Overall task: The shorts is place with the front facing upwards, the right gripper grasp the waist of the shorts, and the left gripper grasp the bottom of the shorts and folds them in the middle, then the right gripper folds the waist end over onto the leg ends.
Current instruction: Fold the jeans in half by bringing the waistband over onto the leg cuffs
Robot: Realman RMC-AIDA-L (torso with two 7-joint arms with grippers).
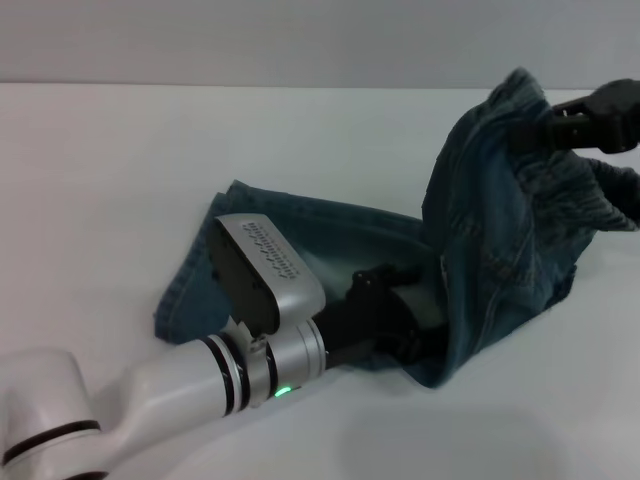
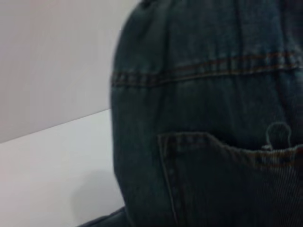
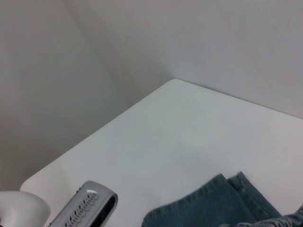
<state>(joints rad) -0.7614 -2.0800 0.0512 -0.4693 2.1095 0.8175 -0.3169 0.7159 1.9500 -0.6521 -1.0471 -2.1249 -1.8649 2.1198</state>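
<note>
The blue denim shorts (image 1: 490,250) are partly raised off the white table. My right gripper (image 1: 560,118) is at the upper right, shut on the waist, and the puckered elastic band (image 1: 580,195) hangs beside it. The leg ends (image 1: 195,275) lie flat on the table at the left. My left gripper (image 1: 400,325) reaches in from the lower left, its tips hidden under the hanging denim. The left wrist view is filled by close denim (image 2: 213,118) with tan stitching and a pocket (image 2: 227,189). In the right wrist view the flat legs (image 3: 208,205) show from above.
The white table (image 1: 120,170) runs back to a pale wall. The left arm's silver wrist (image 1: 270,365) and grey camera housing (image 1: 265,265) lie over the flat part of the shorts. That housing (image 3: 85,208) also shows in the right wrist view.
</note>
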